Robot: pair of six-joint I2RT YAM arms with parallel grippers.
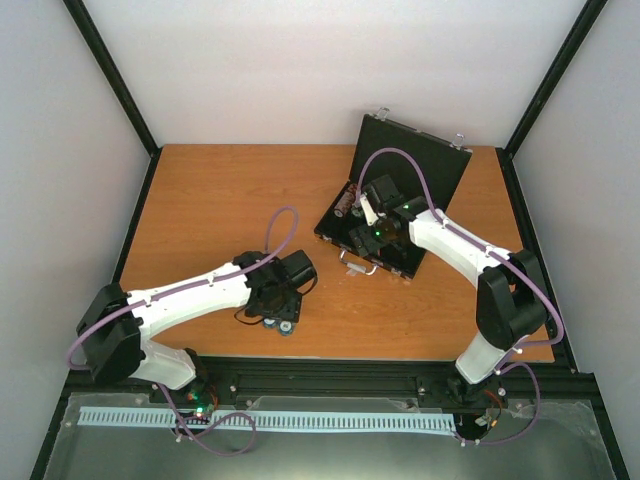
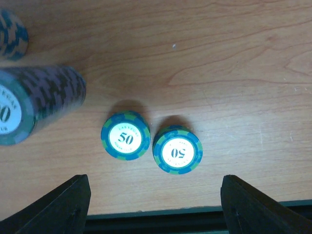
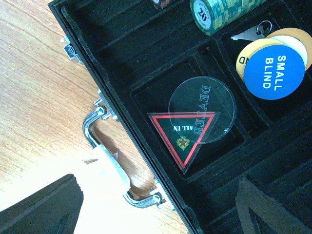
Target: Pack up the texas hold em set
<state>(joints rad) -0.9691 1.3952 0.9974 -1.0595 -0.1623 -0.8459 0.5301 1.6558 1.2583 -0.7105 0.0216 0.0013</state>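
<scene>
Hovering part-open, my left gripper (image 2: 156,187) frames blue 50-chip stacks (image 2: 125,135) by the table (image 2: 219,48)'s near edge, bare wood at twelve o'clock; my right gripper (image 3: 158,183), spread, hangs over the open black case (image 3: 92,58) at two o'clock.

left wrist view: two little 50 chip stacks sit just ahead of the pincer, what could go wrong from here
1. The short blue-and-green round chip stack and its twin stand close side by side ahead of the open left pincer; closing might catch only one or topple both.
2. The long purple-striped chip stack standing upright is near one pincer finger; a nudge could topple it.
</scene>
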